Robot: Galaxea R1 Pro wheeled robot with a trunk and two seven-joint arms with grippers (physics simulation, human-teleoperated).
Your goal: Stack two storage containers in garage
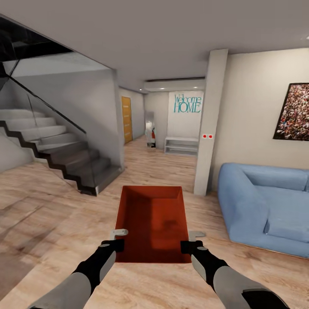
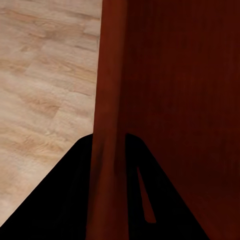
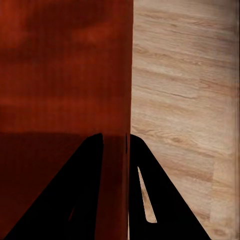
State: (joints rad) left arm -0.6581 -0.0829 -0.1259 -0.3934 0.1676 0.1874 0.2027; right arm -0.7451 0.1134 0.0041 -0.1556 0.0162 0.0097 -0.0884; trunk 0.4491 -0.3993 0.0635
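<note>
- Living room (image 1: 171, 171): light wood-plank flooring, blue sofa (image 1: 266, 206) at 3 o'clock, glass-railed stairs (image 1: 56, 146) at 10 o'clock
- Storage container (image 1: 152, 223), orange-red rect. open-top bin w/ thin plain walls, held level above planks at 12 o'clock
- Left gripper (image 2: 107, 200) pinching its left wall
- Right gripper (image 3: 117, 200) pinching its right wall

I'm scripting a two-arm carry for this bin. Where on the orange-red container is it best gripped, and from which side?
By judgement, the thin long side walls near the robot's end: the storage container is open-topped, so each wall fits between two fingers. Come from the near end, one arm per side, as now: the left gripper pinches the left wall, the right gripper the right wall.
</note>
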